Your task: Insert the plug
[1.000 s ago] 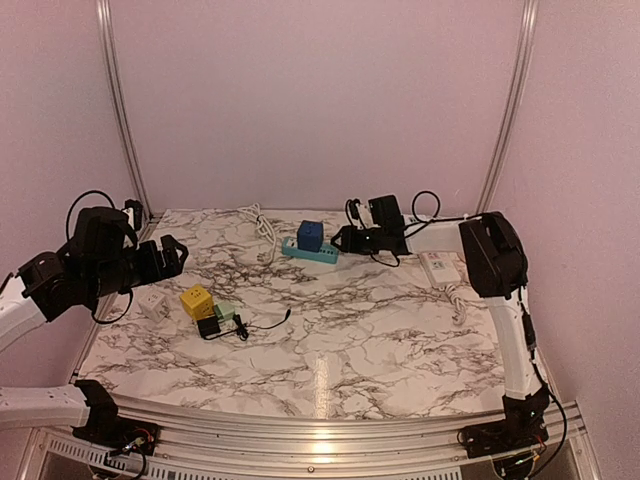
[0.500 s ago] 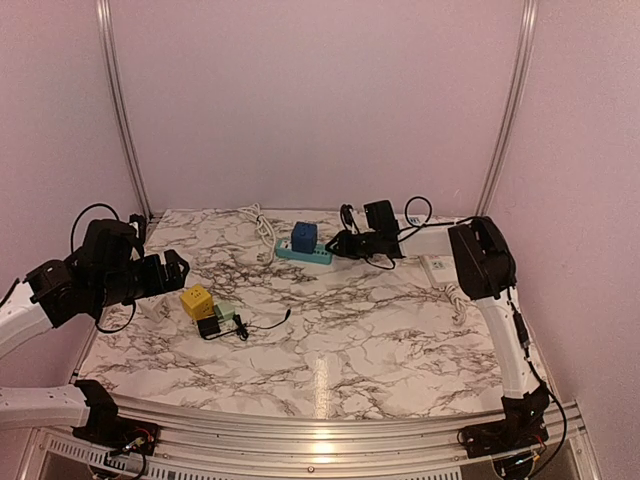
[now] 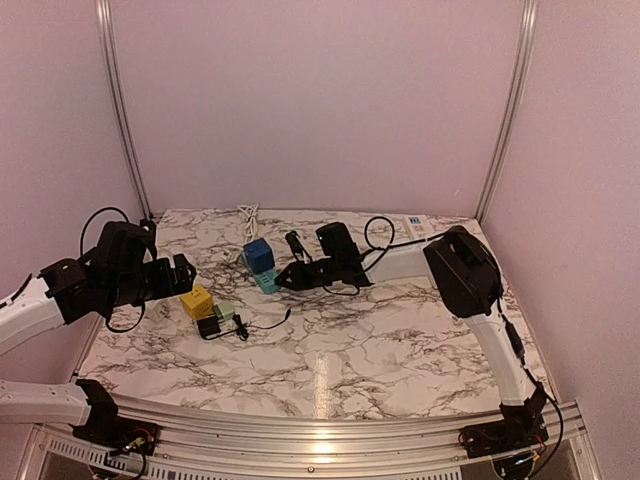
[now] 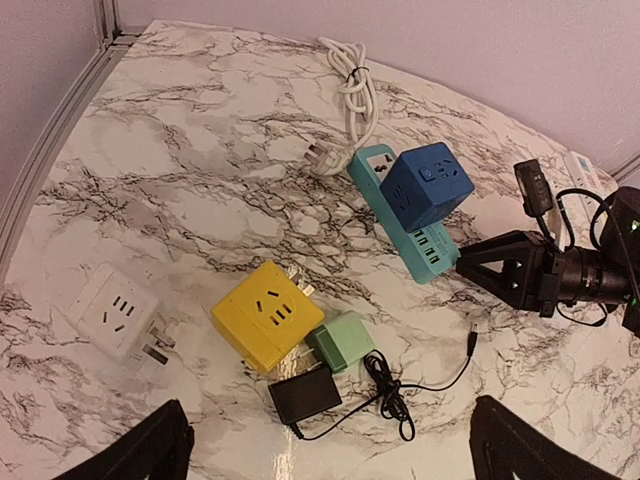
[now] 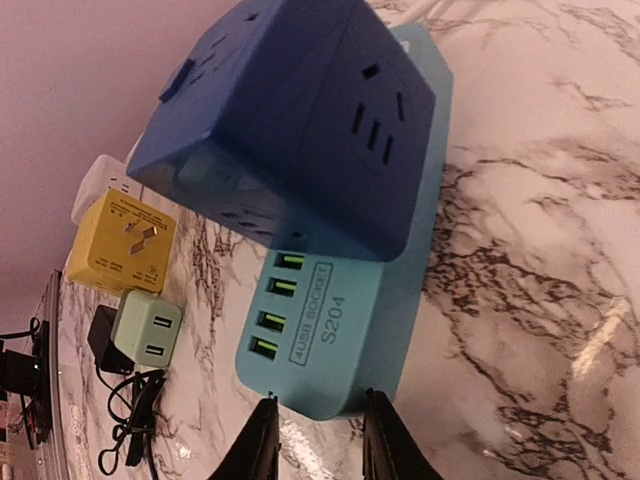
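Plug, likely the black adapter [image 4: 303, 397], lies by the yellow cube [image 4: 268, 317], apart from the strip [image 4: 405, 215]. The left gripper [image 4: 335, 445] hangs wide open above it. The right gripper [image 5: 320, 435] sits nearly closed at the strip's end, grip unclear. Steady the strip, then descend squarely.

Blue cube [image 4: 427, 186], teal pwr strip [image 4: 420, 252], yellow adapter [image 4: 268, 316].

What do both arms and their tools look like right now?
White tubular links with bulky black joint housings. The left tool and right tool are black, with loose black cables looping over both wrists. No legible markings.
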You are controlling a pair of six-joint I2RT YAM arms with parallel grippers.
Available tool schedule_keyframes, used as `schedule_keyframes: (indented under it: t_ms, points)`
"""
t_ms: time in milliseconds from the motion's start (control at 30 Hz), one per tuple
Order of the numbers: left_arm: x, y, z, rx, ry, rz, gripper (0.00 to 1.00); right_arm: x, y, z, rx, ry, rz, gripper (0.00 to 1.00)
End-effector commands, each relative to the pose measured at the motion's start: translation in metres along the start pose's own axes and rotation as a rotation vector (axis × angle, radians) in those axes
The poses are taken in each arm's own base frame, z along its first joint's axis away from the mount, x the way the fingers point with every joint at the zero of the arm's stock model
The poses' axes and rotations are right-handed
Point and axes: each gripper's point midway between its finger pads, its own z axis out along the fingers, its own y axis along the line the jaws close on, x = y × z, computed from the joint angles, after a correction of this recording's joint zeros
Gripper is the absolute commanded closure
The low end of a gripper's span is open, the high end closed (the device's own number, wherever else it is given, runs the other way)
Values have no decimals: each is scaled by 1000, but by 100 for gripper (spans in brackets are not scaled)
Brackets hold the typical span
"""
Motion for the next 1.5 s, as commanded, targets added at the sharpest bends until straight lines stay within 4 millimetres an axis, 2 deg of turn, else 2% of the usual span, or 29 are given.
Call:
schedule_keyframes:
  t_ms: [0,233,333,500,667,800,900,933,967,1033,1200,1267,1300,1333,1367,1433,1467]
  points:
    - [3,4,9,-34,-3,8,1,-1,29,16,-69,5,-24,74]
    - [10,4,22,-56,22,15,1,-25,52,42,-130,-39,-41,74]
    - [12,2,23,-40,27,4,1,-29,52,50,-135,-47,-36,74]
    - [10,3,20,-37,16,1,1,-26,46,62,-134,-45,-31,74]
    - [14,4,28,-55,26,22,1,-31,47,72,-152,-60,-42,75]
    - [12,0,43,-86,36,58,1,-40,72,67,-239,-59,-63,75]
    - [7,-8,56,-106,56,94,1,-50,103,35,-293,-69,-102,74]
    - [5,-10,60,-113,60,103,1,-55,111,19,-282,-82,-122,73]
    - [1,-14,64,-116,58,112,1,-68,127,-6,-268,-115,-169,72]
    - [-8,-23,72,-114,49,124,1,-71,135,-37,-204,-119,-212,70]
    - [-30,-50,102,-124,47,177,1,-56,151,-106,-96,-127,-288,66]
    - [-36,-57,119,-159,52,210,1,-48,150,-129,-42,-132,-305,65]
    - [-44,-64,127,-168,45,222,1,-38,146,-138,-11,-124,-302,65]
    - [-48,-67,136,-183,45,234,1,-41,149,-150,7,-144,-314,64]
    - [-47,-68,148,-200,60,248,3,-32,146,-158,25,-139,-312,64]
    - [-49,-71,170,-221,87,262,10,-25,146,-174,52,-150,-314,64]
    - [-43,-69,185,-235,117,266,14,-21,145,-180,64,-150,-313,64]
